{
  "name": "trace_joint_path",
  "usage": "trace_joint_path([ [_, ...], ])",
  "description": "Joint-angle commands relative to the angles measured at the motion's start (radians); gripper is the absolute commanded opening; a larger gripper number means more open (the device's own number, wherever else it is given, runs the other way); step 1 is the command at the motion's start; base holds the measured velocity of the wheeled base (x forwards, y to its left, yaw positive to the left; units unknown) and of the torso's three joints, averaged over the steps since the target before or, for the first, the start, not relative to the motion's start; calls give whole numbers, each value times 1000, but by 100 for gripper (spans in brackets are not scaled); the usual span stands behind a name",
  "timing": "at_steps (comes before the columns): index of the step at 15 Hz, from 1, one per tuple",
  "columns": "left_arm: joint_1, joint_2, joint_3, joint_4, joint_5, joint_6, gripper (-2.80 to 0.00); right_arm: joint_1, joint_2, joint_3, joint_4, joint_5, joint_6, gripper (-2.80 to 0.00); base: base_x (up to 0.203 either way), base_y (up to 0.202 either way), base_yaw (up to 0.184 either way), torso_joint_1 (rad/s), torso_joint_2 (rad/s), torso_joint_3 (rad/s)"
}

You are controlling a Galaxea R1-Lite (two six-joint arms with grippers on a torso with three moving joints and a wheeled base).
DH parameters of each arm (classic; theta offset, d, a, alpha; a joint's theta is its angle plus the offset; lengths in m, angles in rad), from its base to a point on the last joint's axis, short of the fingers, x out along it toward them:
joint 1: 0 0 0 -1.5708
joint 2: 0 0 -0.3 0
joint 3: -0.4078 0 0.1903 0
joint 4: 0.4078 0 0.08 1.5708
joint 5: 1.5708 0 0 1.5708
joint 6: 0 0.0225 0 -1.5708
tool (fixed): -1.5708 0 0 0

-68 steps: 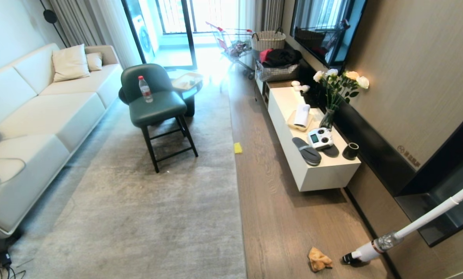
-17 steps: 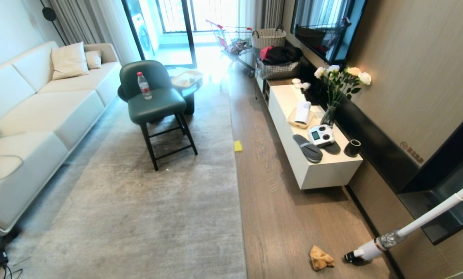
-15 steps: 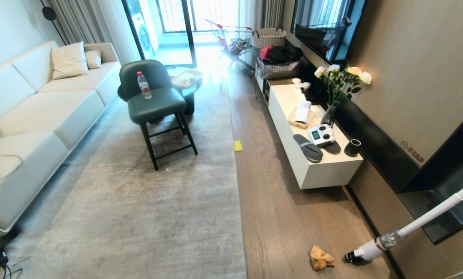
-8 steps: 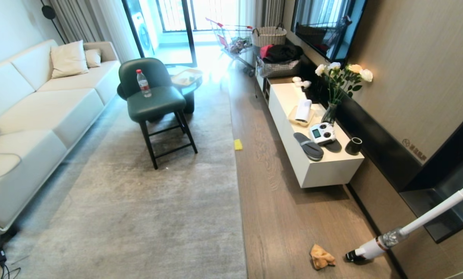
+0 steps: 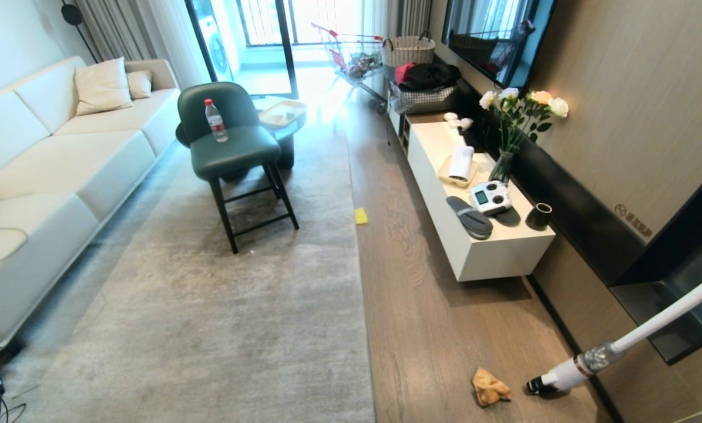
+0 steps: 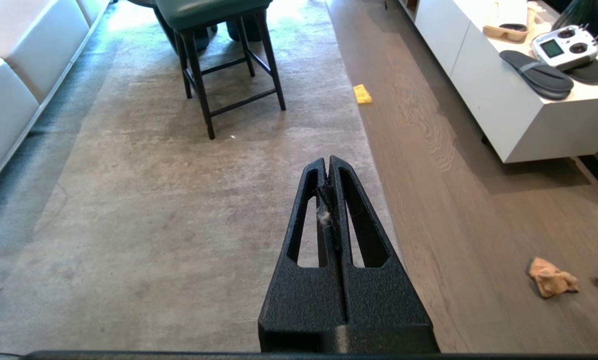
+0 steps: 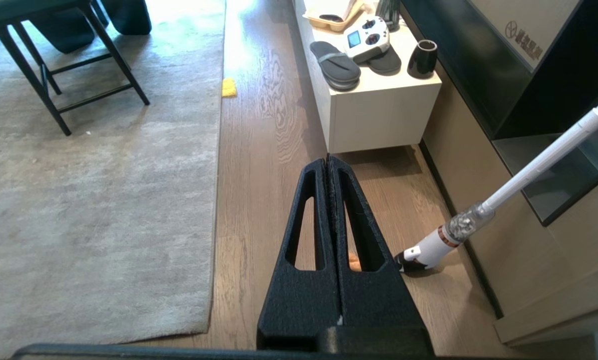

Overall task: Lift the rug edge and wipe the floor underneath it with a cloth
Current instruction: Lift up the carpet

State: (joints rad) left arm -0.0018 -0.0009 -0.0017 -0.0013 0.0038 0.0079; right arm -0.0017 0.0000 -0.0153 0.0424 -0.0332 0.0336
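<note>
Rug [image 5: 221, 317]: very large, pale grey, short-pile, mottled; lies flat over grey-brown wooden plank floor [image 5: 433, 329], long right edge running straight away into the room. Nearest on the bare planks, right of that edge: small crumpled orange-yellow microfibre cloth [image 5: 490, 387], just beside the dark head of a white stick vacuum [image 5: 568, 373] leaning toward the wall. Left claw [image 6: 329, 165] pressed shut, holding nothing, a wisp of fluff caught between its black fingers, poised above the rug near its right edge; cloth well apart from it, off to its right on the floor. Right claw [image 7: 328, 166] likewise shut and empty, above the planks; cloth mostly hidden behind its fingers, only an orange sliver visible through a finger slot. Farther off: small flat yellow square [image 5: 360, 215] at the rug edge, white floating desk [image 5: 491, 258] with dark slippers, remote controller, black cup and a vase of pale roses. Beyond: green chair [image 5: 233, 153] with a bottle on the seat, cream sofa [image 5: 51, 170], shopping trolley by the bright balcony door. Compared with half a second ago: whole scene shifted slightly, camera motion only; rug, cloth and vacuum unchanged on the floor.
</note>
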Motion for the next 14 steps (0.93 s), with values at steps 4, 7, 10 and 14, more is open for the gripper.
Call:
trace_joint_path([
  [4, 0, 1, 0, 0, 0, 0, -280, 0, 2, 0, 1, -1, 0, -280, 0, 0, 0, -136, 317, 181],
  [7, 0, 1, 0, 0, 0, 0, -280, 0, 2, 0, 1, -1, 0, -280, 0, 0, 0, -134, 324, 185],
  [10, 0, 1, 0, 0, 1, 0, -280, 0, 2, 0, 1, -1, 2, -280, 0, 0, 0, -136, 330, 190],
  [14, 0, 1, 0, 0, 1, 0, -280, 0, 2, 0, 1, -1, 2, -280, 0, 0, 0, -140, 353, 210],
])
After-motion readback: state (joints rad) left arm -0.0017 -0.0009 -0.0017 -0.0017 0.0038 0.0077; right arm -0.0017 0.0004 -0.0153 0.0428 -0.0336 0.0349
